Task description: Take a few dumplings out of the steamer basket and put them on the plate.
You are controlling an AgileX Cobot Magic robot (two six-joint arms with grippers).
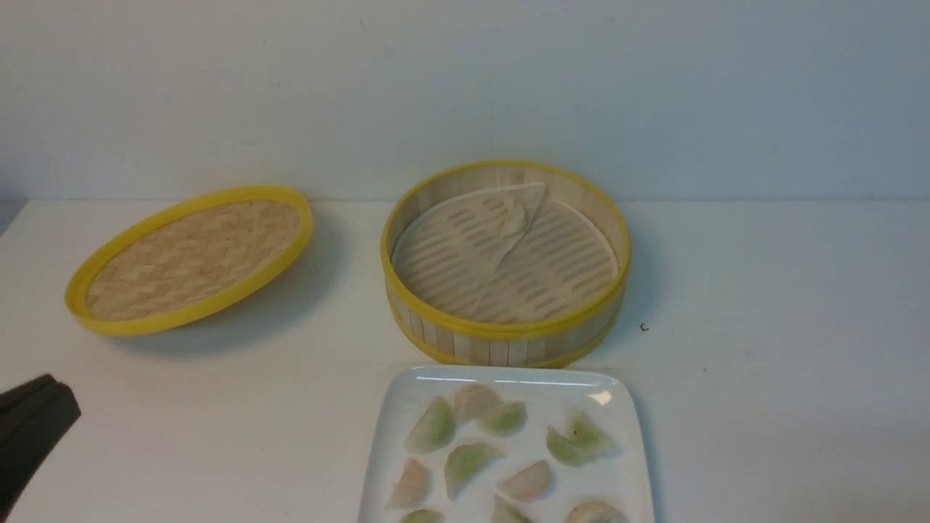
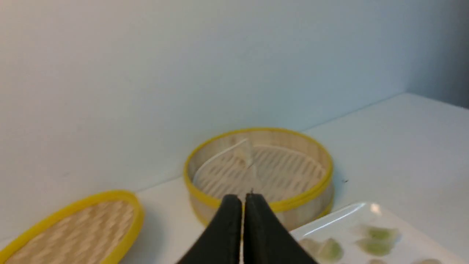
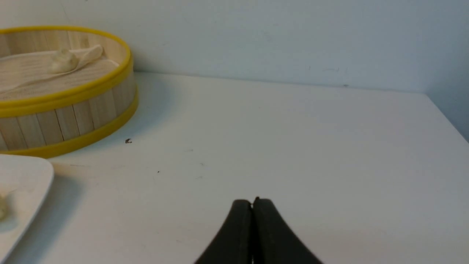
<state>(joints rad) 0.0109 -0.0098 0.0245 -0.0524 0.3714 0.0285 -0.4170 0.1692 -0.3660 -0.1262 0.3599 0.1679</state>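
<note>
Starting at the far left, the left tool (image 1: 33, 425) is high over the white counter (image 1: 763, 327), only its black tip showing in the front view; through its own wrist camera the tool's two black fingers (image 2: 229, 227) are pressed together with nothing between them. Just beyond it lies the woven bamboo lid (image 1: 192, 258), yellow-rimmed, tilted with its far edge raised, well apart from everything else. Moving right, the steamer basket (image 1: 506, 338) stands near the back wall, its pale liner (image 1: 465, 240) folded over on itself so the slotted floor shows on the right half. One small pale lump, perhaps a last dumpling (image 1: 516, 218), sits at the fold of the liner; it is too blurred to be sure. Directly in front of the basket, just beside its near wall, is the glossy white plate (image 1: 508, 378), cut off by the bottom of the view. The dumplings (image 1: 465, 465) are scattered across it, about ten showing, most of them pale green and a few pinkish-white, mostly lying apart. A tiny dark speck (image 1: 644, 327) marks the counter just right of the basket. Farthest right, the right tool (image 3: 253, 209) shows only in its wrist camera, hovering over bare counter with its fingers closed tight on nothing
</note>
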